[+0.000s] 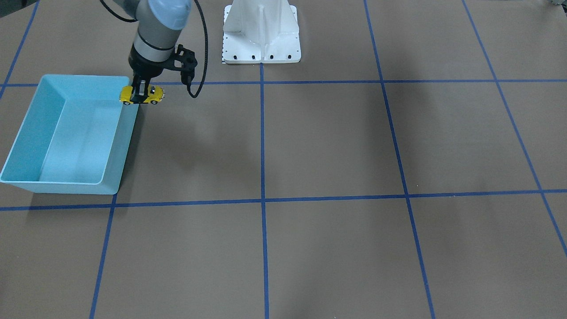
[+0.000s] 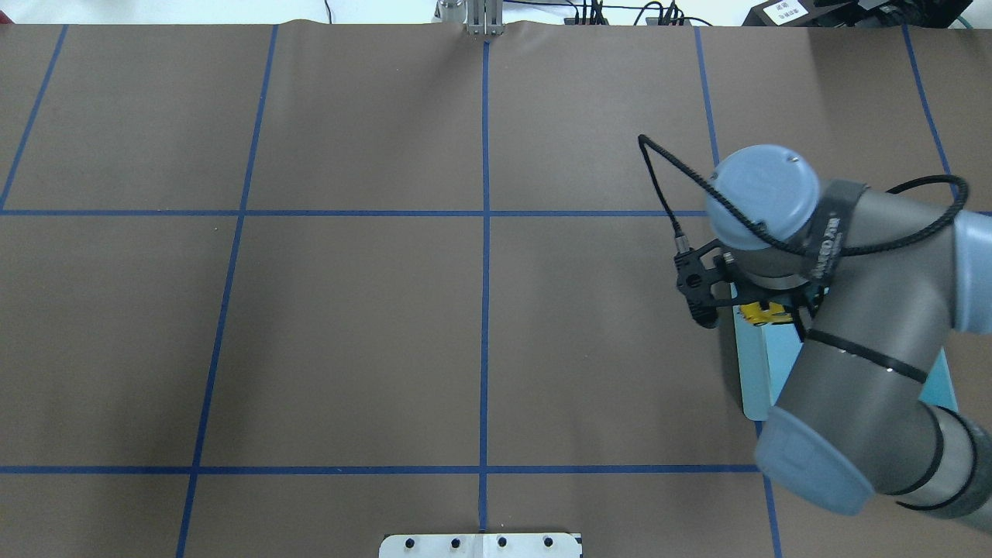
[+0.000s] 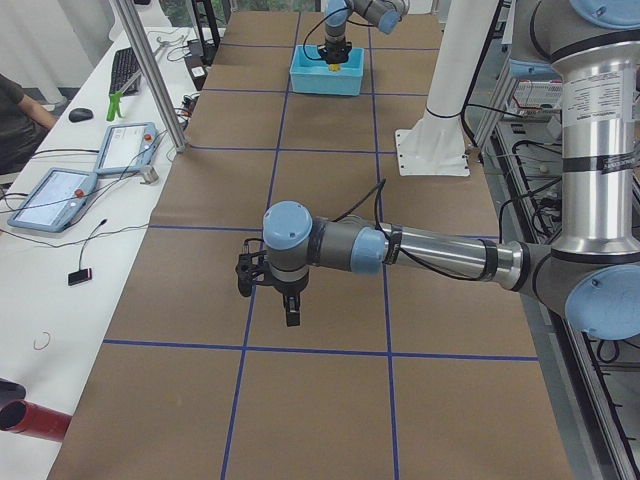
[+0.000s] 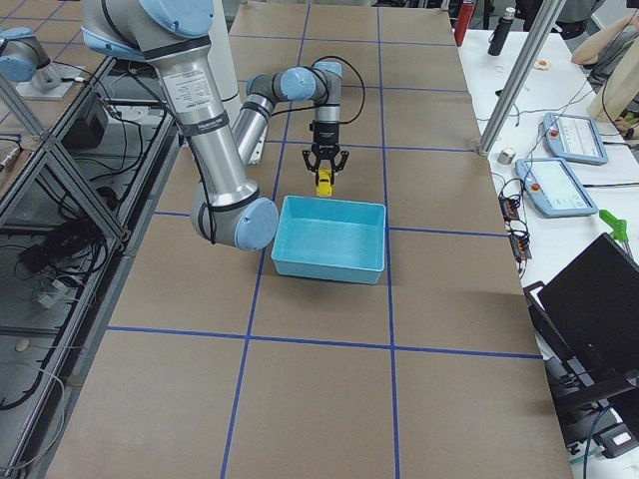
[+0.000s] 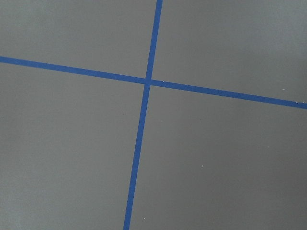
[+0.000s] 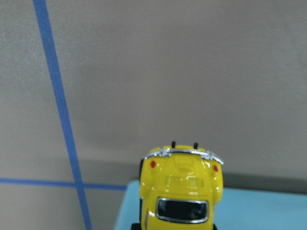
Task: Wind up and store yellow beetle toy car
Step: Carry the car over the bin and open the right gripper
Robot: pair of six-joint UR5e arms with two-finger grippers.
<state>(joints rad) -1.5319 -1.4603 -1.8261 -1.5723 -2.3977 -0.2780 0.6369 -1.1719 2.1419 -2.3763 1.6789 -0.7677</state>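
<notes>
Right gripper [image 1: 140, 94] holding the yellow car [image 1: 156, 94] at a bin corner

The gripper points down, closed on the car's middle; the car hangs level, clear of the counter [image 1: 332, 141], over the rim of the light blue bin [image 1: 84, 75] at its corner nearest the robot's base; the left gripper [image 3: 290, 308] hovers well apart over blue tape [image 1: 262, 141]; how far open it is cannot be told.

My right arm's got its wrist tilted, with the right gripper [image 1: 141, 93] pointing down at a slant, fingers pinched across the middle of the yellow beetle toy car [image 1: 155, 94]. My left arm's stretched out level and low, left gripper [image 3: 291, 308] pointing down; can't tell if that one's open.
</notes>
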